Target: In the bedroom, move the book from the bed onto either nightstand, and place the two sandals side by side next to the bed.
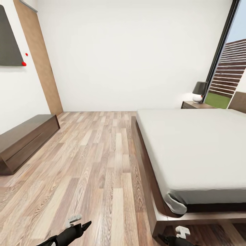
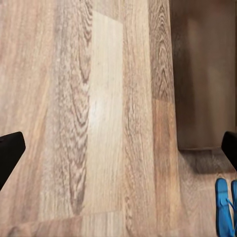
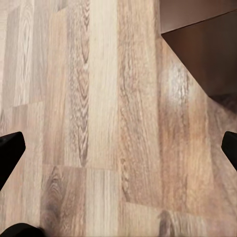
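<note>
Both hands open and empty over floor; sandals (image 2: pixel 226 206), apparently paired near bed (image 1: pixel 191 147) frame, risk being nudged apart.

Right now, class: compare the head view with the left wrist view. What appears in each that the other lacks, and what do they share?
Head view alone: the grey mattress of the bed, a nightstand carrying a lamp, and a long low bench cabinet. Left wrist view alone: bright-blue sandals on the floor near a corner of dark wood. Shared: the wood-plank floor.
</note>
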Tool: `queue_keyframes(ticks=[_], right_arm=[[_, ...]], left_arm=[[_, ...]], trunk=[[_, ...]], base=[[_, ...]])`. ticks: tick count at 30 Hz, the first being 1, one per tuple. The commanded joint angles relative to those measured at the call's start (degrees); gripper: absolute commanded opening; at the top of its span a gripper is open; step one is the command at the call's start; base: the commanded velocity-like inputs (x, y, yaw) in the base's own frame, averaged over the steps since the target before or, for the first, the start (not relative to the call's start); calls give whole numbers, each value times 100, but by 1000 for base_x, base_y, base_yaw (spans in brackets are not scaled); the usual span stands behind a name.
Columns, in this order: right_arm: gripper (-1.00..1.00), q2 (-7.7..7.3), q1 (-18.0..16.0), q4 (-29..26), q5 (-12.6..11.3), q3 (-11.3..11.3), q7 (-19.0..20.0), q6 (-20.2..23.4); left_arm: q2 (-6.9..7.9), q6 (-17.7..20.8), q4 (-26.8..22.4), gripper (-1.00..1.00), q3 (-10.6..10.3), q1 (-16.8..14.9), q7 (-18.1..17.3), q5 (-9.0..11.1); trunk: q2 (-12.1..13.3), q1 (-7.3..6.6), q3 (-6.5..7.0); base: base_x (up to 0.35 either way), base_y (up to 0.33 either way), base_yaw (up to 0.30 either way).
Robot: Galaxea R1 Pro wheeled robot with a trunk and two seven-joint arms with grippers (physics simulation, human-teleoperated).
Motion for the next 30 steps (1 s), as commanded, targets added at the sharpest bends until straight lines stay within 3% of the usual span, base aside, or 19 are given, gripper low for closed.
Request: queue_keyframes(ticks=[1, 14, 20, 30], right_arm=[[100, -1, -3, 6, -9, -11, 24, 0], [100, -1, -3, 4, -9, -11, 29, 0], [100, -1, -3, -1, -4, -11, 34, 0], [100, 4, -3, -3, -1, -11, 31, 0]], left_arm=[[1, 41, 1, 100, 11, -3, -28, 49], [1, 41, 2, 100, 14, -3, -29, 49], [1, 41, 2, 100, 20, -3, -33, 57], [1, 34, 1, 100, 20, -3, -33, 58]], trunk=[[39, -24, 13], [561, -309, 247], [561, -309, 247], [561, -309, 263]], base=[[0, 0, 0], [0, 0, 0], [0, 0, -50], [0, 0, -254]])
